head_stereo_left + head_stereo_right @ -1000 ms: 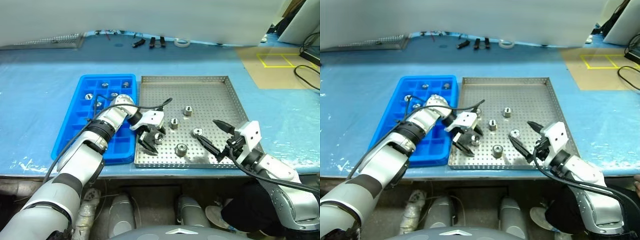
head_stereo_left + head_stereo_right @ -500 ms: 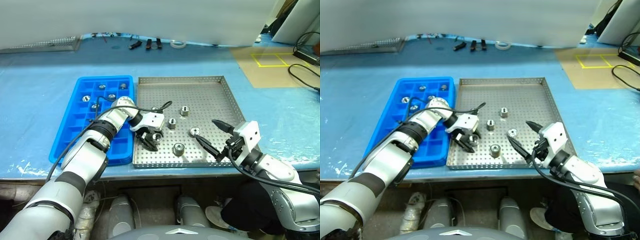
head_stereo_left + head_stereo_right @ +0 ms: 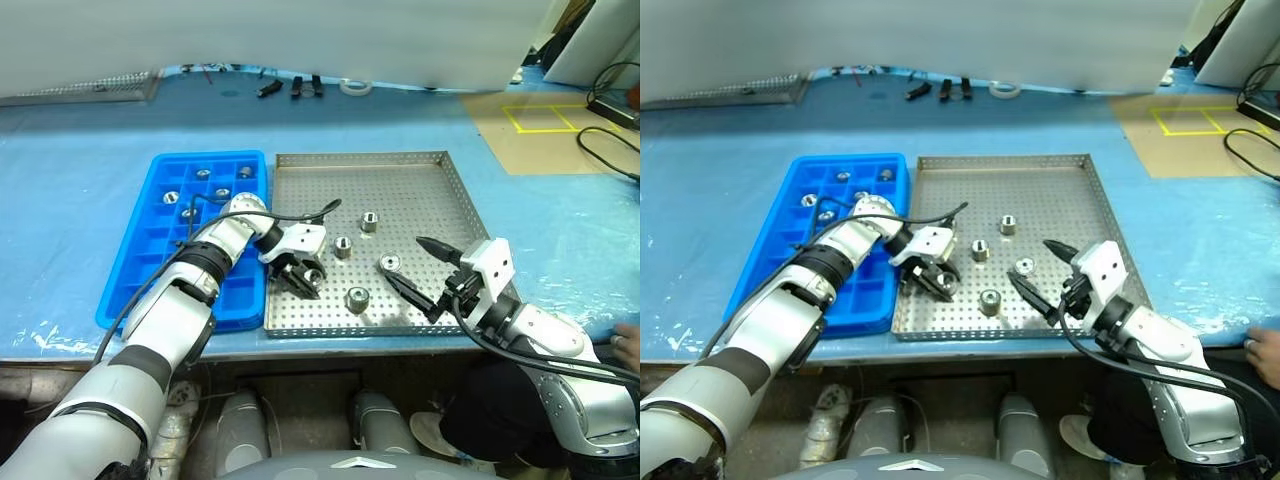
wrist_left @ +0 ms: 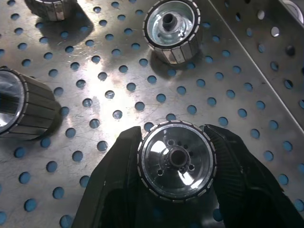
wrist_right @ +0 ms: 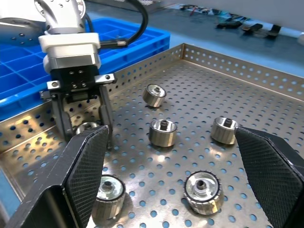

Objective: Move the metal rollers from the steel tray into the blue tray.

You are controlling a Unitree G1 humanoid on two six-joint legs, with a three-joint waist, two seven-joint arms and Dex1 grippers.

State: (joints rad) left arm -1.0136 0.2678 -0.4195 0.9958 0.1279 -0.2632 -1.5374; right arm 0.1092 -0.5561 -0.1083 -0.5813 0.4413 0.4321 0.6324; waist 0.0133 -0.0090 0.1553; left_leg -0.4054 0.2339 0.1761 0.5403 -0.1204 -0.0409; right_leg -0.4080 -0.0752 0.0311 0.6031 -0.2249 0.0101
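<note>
Five metal rollers [image 3: 203, 174] sit in blue tray [image 3: 140, 283] compartments.

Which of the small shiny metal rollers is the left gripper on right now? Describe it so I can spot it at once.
Start at the large perforated steel tray and go to its near corner beside the bright blue compartment tray. The roller there sits clamped between the left gripper's two black fingers. The other metal rollers stand free farther back or farther right on the tray.
</note>
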